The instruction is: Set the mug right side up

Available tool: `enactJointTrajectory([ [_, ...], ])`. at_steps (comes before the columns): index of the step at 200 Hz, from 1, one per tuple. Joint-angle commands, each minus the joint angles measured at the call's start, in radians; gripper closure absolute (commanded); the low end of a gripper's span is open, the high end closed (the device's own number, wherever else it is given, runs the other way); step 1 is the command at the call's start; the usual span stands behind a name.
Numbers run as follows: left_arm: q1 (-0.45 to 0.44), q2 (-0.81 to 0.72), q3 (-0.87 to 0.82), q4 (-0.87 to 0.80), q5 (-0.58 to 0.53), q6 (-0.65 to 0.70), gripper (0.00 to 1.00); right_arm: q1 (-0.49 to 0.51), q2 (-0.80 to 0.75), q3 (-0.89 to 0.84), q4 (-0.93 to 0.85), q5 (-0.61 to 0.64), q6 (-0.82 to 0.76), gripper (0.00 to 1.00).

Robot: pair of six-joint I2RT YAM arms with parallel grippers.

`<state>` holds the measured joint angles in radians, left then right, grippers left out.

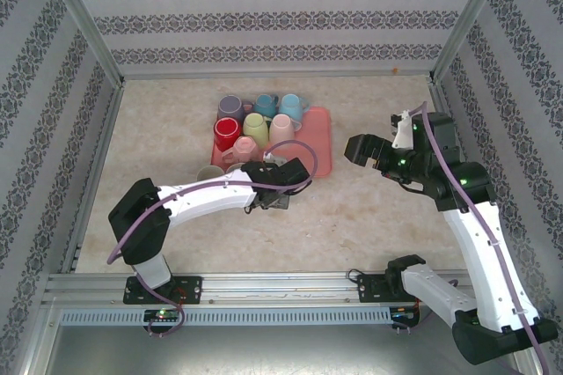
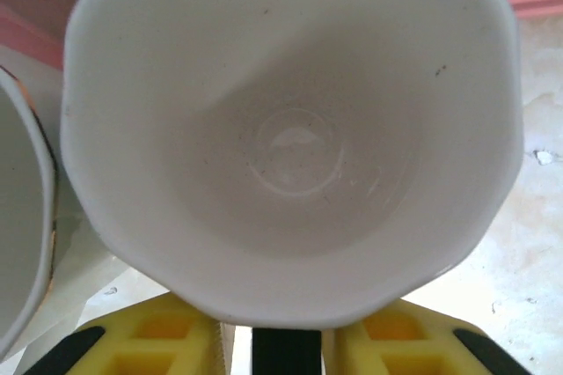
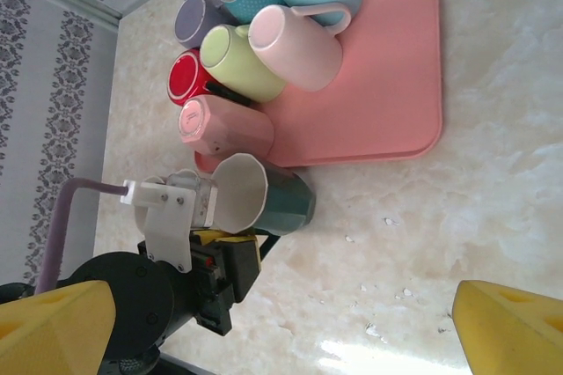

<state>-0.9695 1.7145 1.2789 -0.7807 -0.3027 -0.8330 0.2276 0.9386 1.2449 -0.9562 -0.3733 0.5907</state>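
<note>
Subject of inspection: the mug [image 3: 264,194]. It is dark teal outside and plain white inside, with a faceted, many-sided rim. From the left wrist the mug [image 2: 290,146] is seen straight down its mouth. A faint round mark shows at the bottom, with a few small dark specks on the wall.

Position: the mug sits directly in front of the left gripper [image 2: 287,349], its near rim overlapping the two yellow fingers [image 2: 141,344]. Its mouth faces the gripper and its body runs away from it. From the right wrist it rests on the table [image 3: 493,199], just off the corner of the pink tray [image 3: 387,84]. The other mugs [image 3: 295,45] on that tray show their closed bottoms on the side where this mug shows its opening.

Left gripper: the fingers stand close, with a narrow dark gap between them. Whether they clamp anything cannot be told. A dark curved piece beside the fingers may be the handle; this is not confirmed. From above, the left gripper [image 1: 274,188] covers the mug.

A second mug [image 2: 22,216], with a pale interior, lies just left of the gripper.

Right gripper [image 3: 283,300]: its fingers are spread wide with nothing between them, well apart from the mug, off to the right [image 1: 356,148].
</note>
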Motion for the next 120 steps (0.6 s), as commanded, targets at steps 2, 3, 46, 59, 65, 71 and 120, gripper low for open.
enactJointTrajectory([
  [2, -0.009, -0.013, 0.030, -0.037, -0.052, -0.028, 0.64, 0.018, 0.006, -0.002, 0.016, 0.027, -0.031, 0.02],
  [3, -0.009, -0.014, 0.029, -0.036, -0.052, -0.029, 0.64, 0.018, 0.006, -0.002, 0.016, 0.028, -0.031, 0.02],
  [46, -0.009, -0.090, -0.004, 0.017, -0.023, -0.020, 0.58, 0.025, 0.007, 0.001, 0.010, 0.041, -0.039, 0.02],
  [59, -0.009, -0.112, -0.007, 0.020, -0.016, -0.012, 0.58, 0.028, 0.007, 0.006, 0.008, 0.043, -0.047, 0.02],
  [65, -0.009, -0.123, -0.008, 0.024, -0.008, -0.006, 0.58, 0.031, 0.009, 0.010, 0.005, 0.043, -0.050, 0.02],
  [71, -0.009, -0.135, -0.010, 0.029, 0.002, 0.004, 0.58, 0.034, 0.011, 0.015, 0.002, 0.043, -0.055, 0.02],
  [120, -0.009, -0.274, -0.025, 0.054, 0.048, 0.119, 0.53, 0.180, 0.045, 0.105, -0.055, 0.261, -0.135, 0.02],
])
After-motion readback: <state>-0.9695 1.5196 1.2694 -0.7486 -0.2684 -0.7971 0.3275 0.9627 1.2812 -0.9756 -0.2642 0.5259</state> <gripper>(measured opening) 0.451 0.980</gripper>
